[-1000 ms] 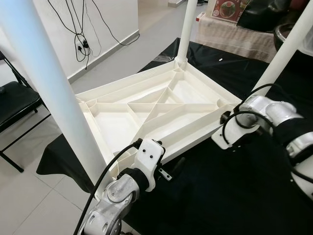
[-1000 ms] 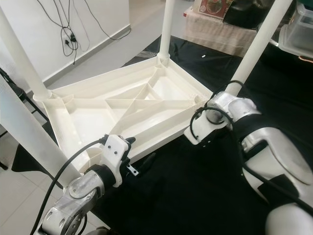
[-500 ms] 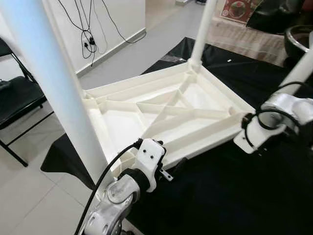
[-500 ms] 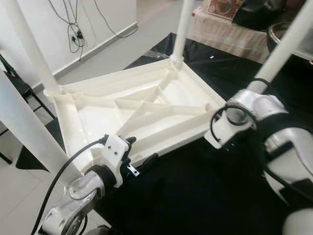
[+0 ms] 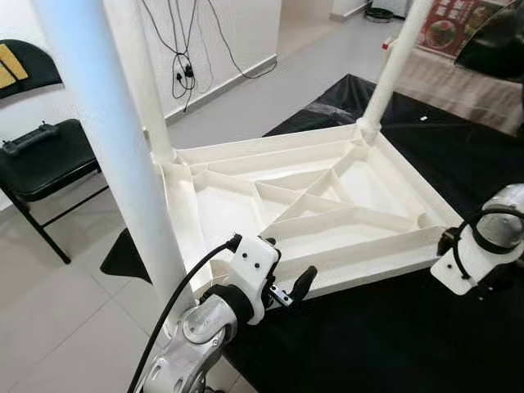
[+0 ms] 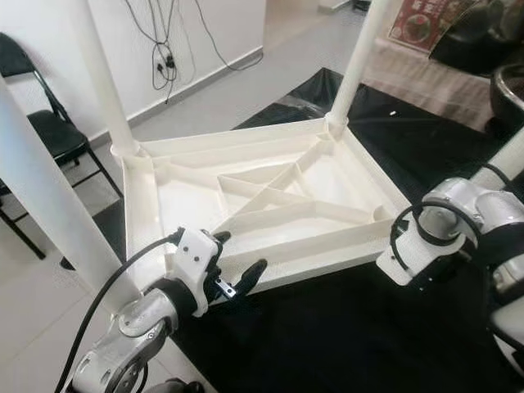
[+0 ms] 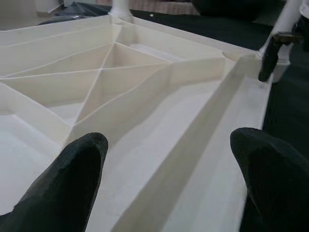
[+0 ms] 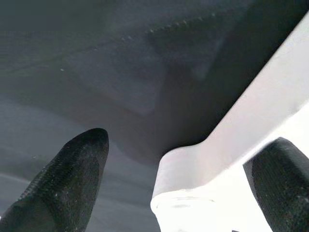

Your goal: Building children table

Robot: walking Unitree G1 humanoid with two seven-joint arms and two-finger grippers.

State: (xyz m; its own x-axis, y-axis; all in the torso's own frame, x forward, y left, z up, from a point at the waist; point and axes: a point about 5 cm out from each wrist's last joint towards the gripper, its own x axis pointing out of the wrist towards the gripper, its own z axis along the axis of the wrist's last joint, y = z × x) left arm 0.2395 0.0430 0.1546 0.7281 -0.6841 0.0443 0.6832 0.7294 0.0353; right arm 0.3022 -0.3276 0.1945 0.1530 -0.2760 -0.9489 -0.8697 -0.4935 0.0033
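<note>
A white plastic children's table (image 5: 311, 205) lies upside down on a black cloth (image 5: 385, 344), ribbed underside facing up. Its round white legs stand upward: one close at the left (image 5: 115, 147), one behind it (image 5: 139, 82), one at the far corner (image 5: 393, 65) and one at the right corner (image 6: 512, 160). My left gripper (image 6: 236, 255) is open and straddles the table's near rim, one finger (image 7: 79, 169) inside the rim, the other outside. My right gripper (image 8: 176, 193) is open around the right corner socket; its silver wrist (image 5: 483, 254) hides the fingers from above.
A black folding chair (image 5: 41, 155) stands on the tiled floor at the left. Cables (image 5: 184, 57) hang down the white wall behind. Boxes and a dark bag (image 6: 475, 24) sit at the back right, beyond the cloth.
The whole picture has shifted, so the head camera has moved. Both grippers stay at the same places on the table's near rim and right corner.
</note>
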